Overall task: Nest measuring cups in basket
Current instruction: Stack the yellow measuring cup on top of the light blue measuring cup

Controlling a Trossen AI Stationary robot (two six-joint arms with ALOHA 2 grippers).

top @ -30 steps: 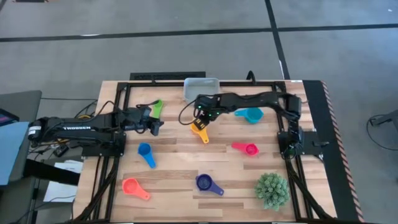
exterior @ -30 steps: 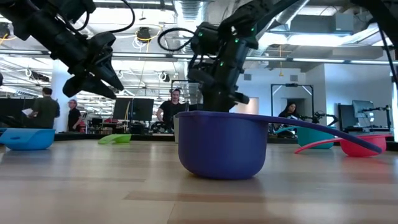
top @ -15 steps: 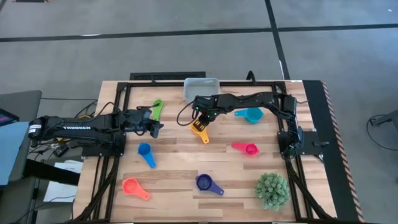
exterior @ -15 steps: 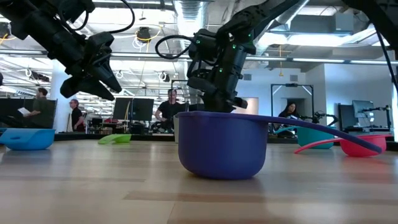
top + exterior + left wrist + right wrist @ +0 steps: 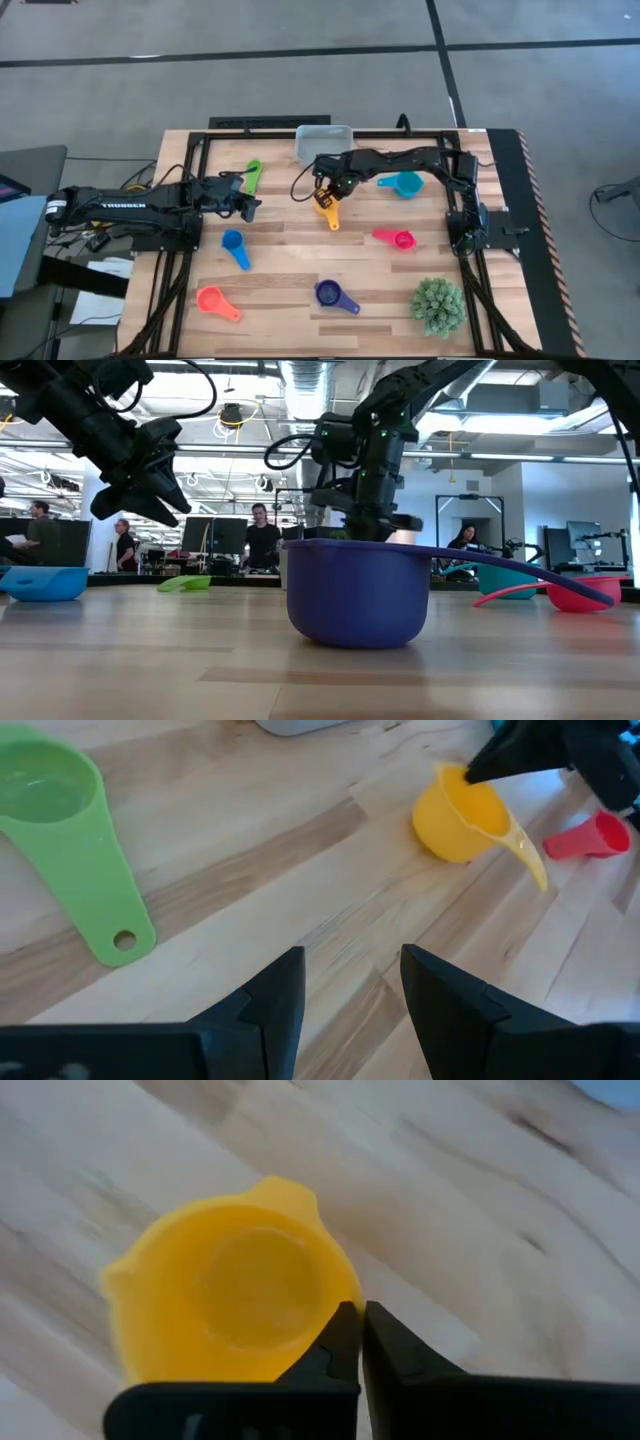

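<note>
The yellow-orange measuring cup (image 5: 328,207) sits at mid table, just in front of the pale basket (image 5: 323,143), with my right gripper (image 5: 326,193) shut on it. Its handle (image 5: 528,855) points toward the near edge. My left gripper (image 5: 250,203) hovers open to the cup's left, near the green cup (image 5: 252,173), touching nothing. The teal cup (image 5: 404,184), pink cup (image 5: 396,237), blue cup (image 5: 235,246), orange-red cup (image 5: 215,300) and purple cup (image 5: 333,294) lie apart on the wood. My right gripper pinches the yellow-orange cup's rim wall (image 5: 346,1306), on the side away from the handle, with one finger (image 5: 332,1348) inside the bowl and the other outside. The fingers come from above, slanting down. The cup looks slightly tilted; I cannot tell whether it is clear of the table.
A round spiky green plant (image 5: 438,305) stands at the near right corner. The black frame rails (image 5: 190,200) run along the table's sides. In the low view the purple cup (image 5: 358,595) fills the foreground, and people stand in the room behind.
My right gripper has shut its fingers on the yellow-orange cup's rim, shifting slightly toward the table's right and near edges. The cup has moved a little with it.
</note>
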